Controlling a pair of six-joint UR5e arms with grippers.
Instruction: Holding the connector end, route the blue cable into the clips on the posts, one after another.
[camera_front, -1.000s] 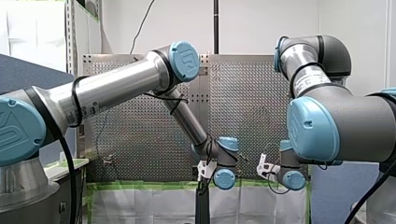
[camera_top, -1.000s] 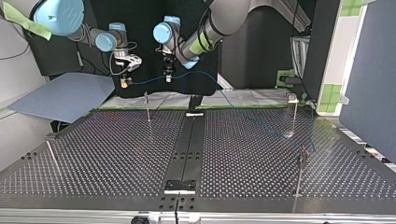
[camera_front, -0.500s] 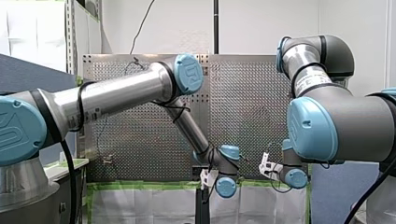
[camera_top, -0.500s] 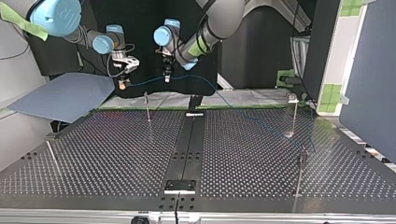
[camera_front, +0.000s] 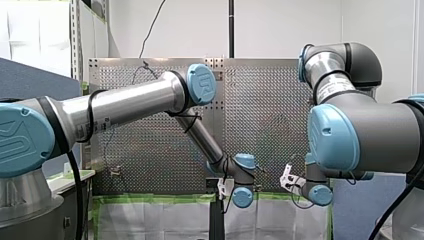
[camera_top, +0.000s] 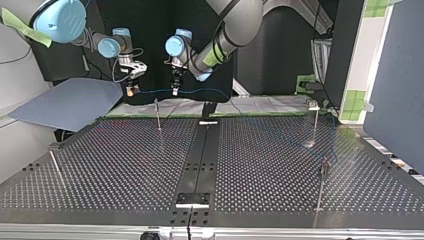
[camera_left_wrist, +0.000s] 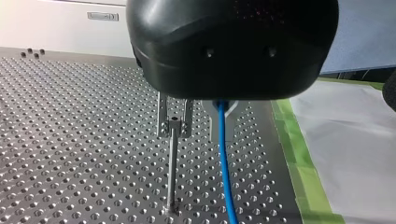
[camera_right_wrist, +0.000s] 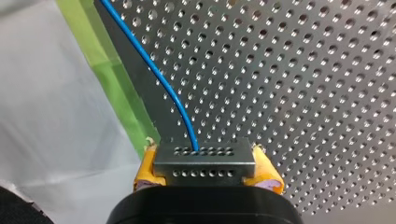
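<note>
The big grey tabletop (camera_top: 125, 165) is full of little holes. My left arm (camera_top: 235, 17) comes in at the top view's right and reaches past the middle to the far side of the tabletop. My right arm (camera_top: 60, 12) comes in at the top view's left and hangs over the far edge too. The two end effectors are near each other, up in the air. My left end effector (camera_left_wrist: 223, 112) is black and is closed around the blue cable (camera_left_wrist: 224, 163), which drops down from it toward the tabletop. My right end effector (camera_right_wrist: 205, 170) has yellow pads (camera_right_wrist: 267, 170) that squeeze tight on both sides of the connector (camera_right_wrist: 204, 161). In the top view, thin posts stand on the tabletop. They are the far left post (camera_top: 158, 115), the far right post (camera_top: 316, 125), the near left post (camera_top: 56, 167) and the near right post (camera_top: 321, 185). The far left post stands below and between the two end effectors. In the left wrist view its metal clip (camera_left_wrist: 173, 119) sits just beside the cable, a little apart from it. In the top view the cable runs almost flat from the connector to my left end effector. From there it slopes down toward the near right post. The connector is a small grey block with rows of tiny holes, and the cable comes out of its front.
</note>
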